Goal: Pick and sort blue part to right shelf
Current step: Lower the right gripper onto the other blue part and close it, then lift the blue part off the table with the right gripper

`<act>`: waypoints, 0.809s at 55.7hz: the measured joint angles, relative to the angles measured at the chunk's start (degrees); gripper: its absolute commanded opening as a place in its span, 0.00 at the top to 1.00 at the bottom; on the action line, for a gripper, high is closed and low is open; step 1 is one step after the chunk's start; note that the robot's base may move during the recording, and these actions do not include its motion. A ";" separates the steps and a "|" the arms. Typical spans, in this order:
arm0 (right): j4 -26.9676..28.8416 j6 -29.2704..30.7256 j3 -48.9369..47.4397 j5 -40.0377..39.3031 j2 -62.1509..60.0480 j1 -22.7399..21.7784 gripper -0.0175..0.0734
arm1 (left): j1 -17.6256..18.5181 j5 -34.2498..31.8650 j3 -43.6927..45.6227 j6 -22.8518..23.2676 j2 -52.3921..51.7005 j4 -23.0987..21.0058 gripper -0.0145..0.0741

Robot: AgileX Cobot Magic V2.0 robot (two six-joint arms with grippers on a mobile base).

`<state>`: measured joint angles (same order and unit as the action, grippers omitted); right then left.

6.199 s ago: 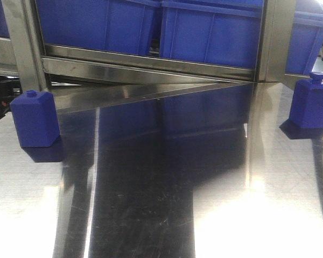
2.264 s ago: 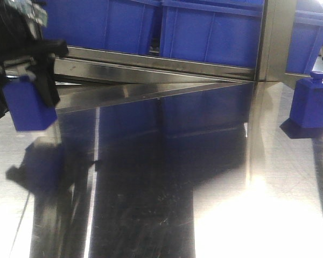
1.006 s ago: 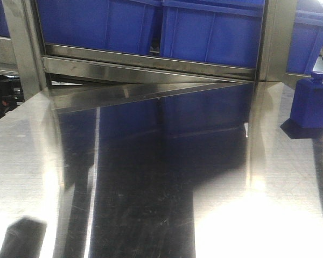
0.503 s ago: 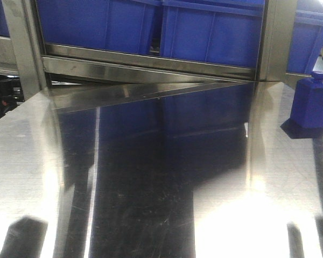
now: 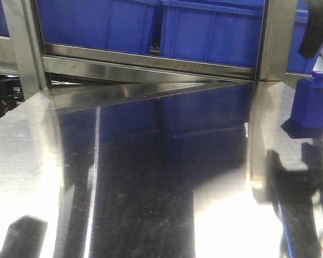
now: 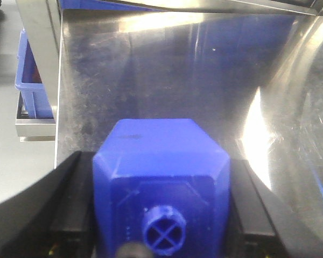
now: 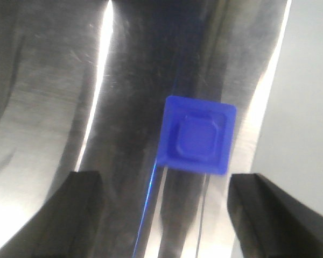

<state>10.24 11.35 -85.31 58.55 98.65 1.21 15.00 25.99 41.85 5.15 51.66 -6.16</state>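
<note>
Clamping blue part (image 6: 160, 161) between left fingers (image 6: 72, 215)

Table (image 5: 151, 188): polished steel, mirror-glossy, finely scratched. Blue part (image 6: 161, 156): matt plastic. Rack frame (image 5: 22, 48): brushed metal. Bins (image 5: 215, 35): smooth plastic.

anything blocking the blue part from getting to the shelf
Nothing visible. The blue part is held in the left end effector, and the left wrist view shows only bare table ahead of it, toward the shelf.
</note>
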 measured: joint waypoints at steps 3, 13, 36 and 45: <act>-0.25 0.00 0.00 -0.85 1.40 0.00 0.16 | 0.00 0.00 0.00 0.00 0.00 0.00 0.44; -2.94 0.13 0.00 -3.37 4.89 0.00 0.16 | 0.00 0.00 0.00 0.00 0.00 0.00 0.44; -3.40 0.13 -0.14 -6.13 10.43 0.00 0.17 | 0.00 0.00 0.00 -0.11 0.00 0.00 0.44; -3.30 0.13 -0.14 -6.28 11.65 0.00 0.28 | 0.00 0.00 0.00 -0.11 0.00 0.00 0.44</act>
<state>6.93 11.48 -85.45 52.27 110.30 1.21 15.00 25.99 41.85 5.03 51.66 -6.16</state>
